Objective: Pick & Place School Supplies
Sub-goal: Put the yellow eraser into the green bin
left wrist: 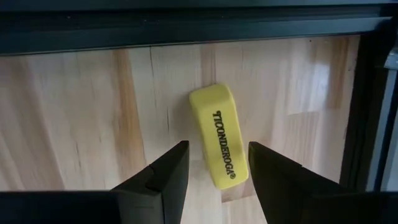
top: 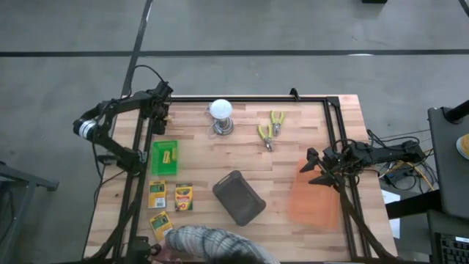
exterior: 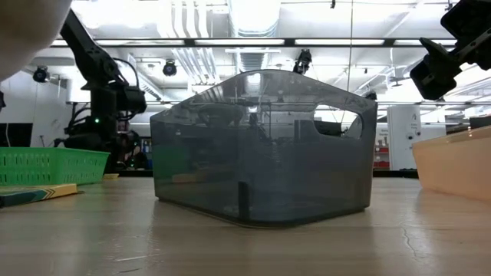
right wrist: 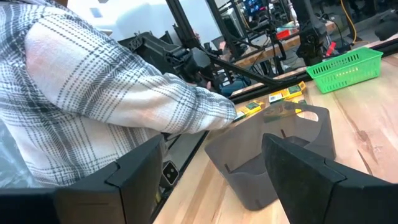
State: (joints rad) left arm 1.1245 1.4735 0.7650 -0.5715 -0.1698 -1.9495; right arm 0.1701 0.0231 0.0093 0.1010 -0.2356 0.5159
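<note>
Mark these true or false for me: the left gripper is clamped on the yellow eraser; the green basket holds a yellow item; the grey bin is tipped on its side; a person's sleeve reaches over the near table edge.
1. False: the left gripper is open over the yellow eraser, not clamped.
2. True: the green basket holds a yellow item.
3. False: the grey bin stands upright.
4. True: a plaid sleeve reaches over the near edge by the crayon boxes.
</note>
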